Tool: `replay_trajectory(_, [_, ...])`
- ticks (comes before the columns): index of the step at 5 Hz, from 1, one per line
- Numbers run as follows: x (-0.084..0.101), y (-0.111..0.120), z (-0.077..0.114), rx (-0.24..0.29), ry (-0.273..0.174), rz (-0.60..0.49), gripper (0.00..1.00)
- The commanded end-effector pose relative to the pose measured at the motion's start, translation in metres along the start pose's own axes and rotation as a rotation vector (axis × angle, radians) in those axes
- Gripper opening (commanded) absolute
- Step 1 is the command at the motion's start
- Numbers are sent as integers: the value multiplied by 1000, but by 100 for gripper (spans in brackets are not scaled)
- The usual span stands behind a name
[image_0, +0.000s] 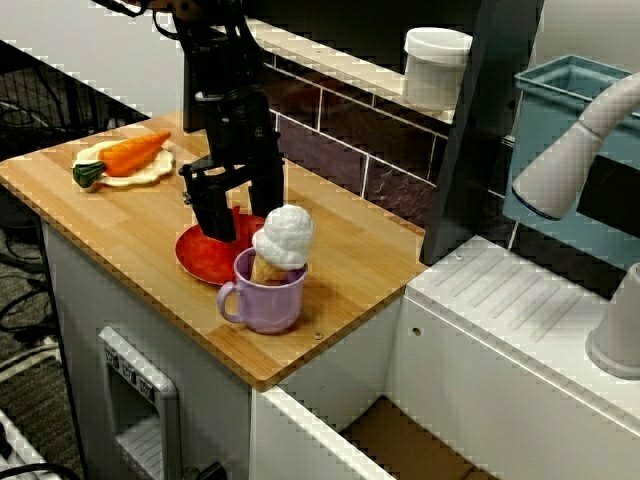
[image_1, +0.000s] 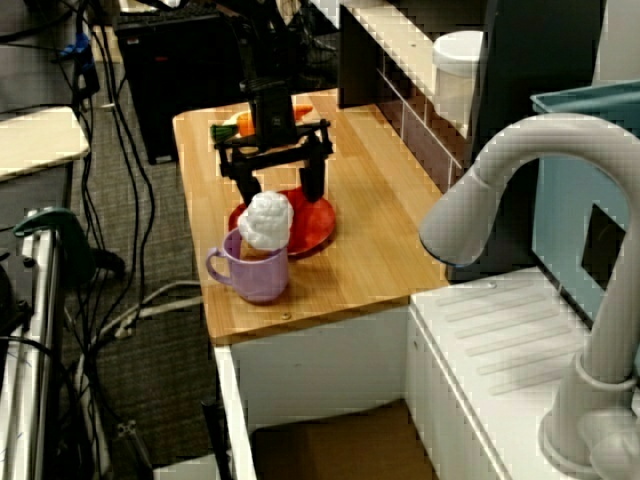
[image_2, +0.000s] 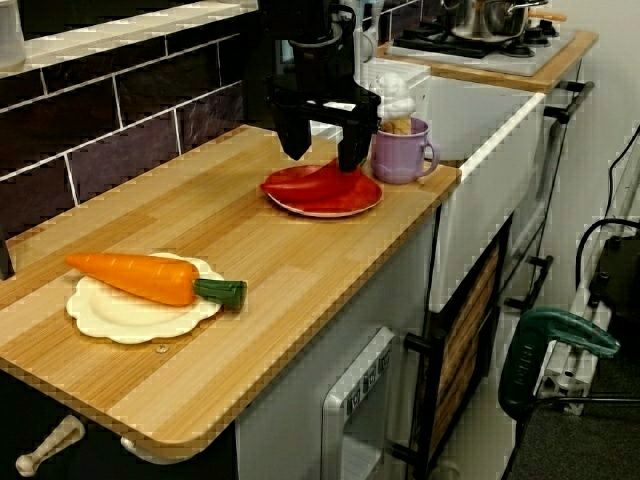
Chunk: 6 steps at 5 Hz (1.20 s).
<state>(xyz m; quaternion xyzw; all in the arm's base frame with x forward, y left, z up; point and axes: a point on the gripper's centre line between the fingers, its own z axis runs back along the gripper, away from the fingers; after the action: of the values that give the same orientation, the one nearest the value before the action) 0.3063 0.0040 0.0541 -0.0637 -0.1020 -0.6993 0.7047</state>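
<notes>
Bare table (image_2: 230, 225) is left between carrot plate (image_2: 95, 318) and red plate (image_2: 322, 207); beyond it, passage is blocked by the mug (image_2: 400, 160).

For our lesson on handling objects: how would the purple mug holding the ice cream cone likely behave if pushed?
The purple mug looks squat and broad-based, so it would probably slide rather than tip. The ice cream cone stands well above the rim, seemingly loose and top-heavy, so it may wobble or fall out.

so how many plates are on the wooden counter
2. A cream plate holding the carrot sits at one end of the counter; a red plate lies beside the purple mug, under the open gripper. None seems hidden.
</notes>
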Motion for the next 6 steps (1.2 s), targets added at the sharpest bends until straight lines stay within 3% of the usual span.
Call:
replay_trajectory(1, [-8, -5, 6, 46, 49, -16, 100])
replay_trajectory(6, [-20, -11, 3, 68, 83, 10, 100])
